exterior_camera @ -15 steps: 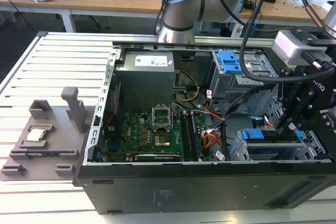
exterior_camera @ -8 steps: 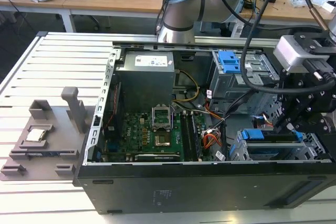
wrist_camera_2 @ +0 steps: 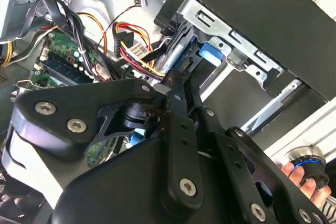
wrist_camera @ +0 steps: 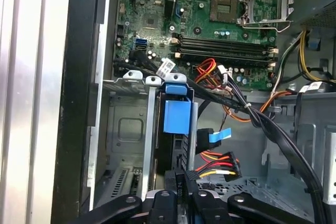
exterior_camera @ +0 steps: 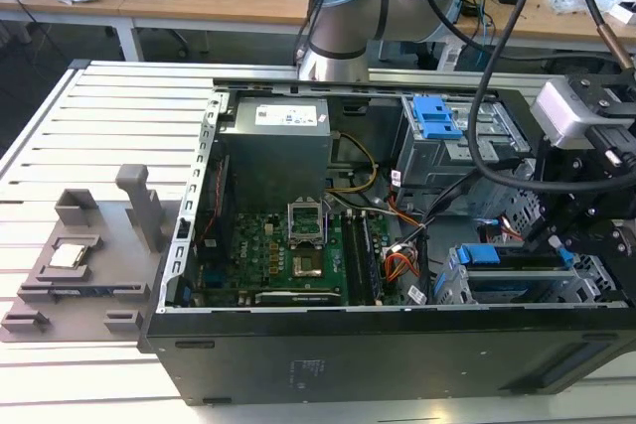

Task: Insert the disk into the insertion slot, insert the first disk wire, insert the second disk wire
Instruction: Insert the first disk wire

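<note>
- computer case [exterior_camera: 298, 364] lies open on its side; the insertion slot [exterior_camera: 457, 290] sits in the corner at the exterior view's right
- arm [exterior_camera: 348, 7] reaches over from behind the case, wrist bent down over that corner, so you're working into the slot from above
- disk [wrist_camera: 176, 116] stands on edge inside the slot, blue carrier tab showing, and looks seated; treat it as dense, rigid and shock-sensitive, and push on the carrier frame, not the label face
- power lead [wrist_camera: 218, 163] (red/yellow/black) and blue flat cable [wrist_camera: 218, 136] hang just beside the disk and look unplugged; floppy wire, stiff plugs, so grab the plug body
- gripper [wrist_camera_2: 181, 82] has its tips just beside the disk's edge, fingers drawn together; something thin is most likely pinched between them
</note>
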You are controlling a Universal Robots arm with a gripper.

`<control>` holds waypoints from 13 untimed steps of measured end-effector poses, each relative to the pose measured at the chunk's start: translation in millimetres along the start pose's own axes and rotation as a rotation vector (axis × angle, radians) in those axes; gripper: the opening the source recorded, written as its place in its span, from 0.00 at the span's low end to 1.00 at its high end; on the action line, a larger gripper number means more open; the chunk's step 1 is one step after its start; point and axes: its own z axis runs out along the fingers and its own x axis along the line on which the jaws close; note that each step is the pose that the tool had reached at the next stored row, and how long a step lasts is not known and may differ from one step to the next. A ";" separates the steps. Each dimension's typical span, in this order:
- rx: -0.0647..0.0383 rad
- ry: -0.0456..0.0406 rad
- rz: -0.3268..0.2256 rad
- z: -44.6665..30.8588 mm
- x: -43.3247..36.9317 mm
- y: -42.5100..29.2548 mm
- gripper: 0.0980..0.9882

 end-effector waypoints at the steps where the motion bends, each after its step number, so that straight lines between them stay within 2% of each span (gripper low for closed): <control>1: 0.000 0.0000 0.000 0.4 -0.1 -0.3 0.09; 9: 0.000 -0.0007 0.000 2.0 -4.0 -6.9 0.09; 13: 0.000 -0.0002 0.000 1.8 -4.0 -7.0 0.09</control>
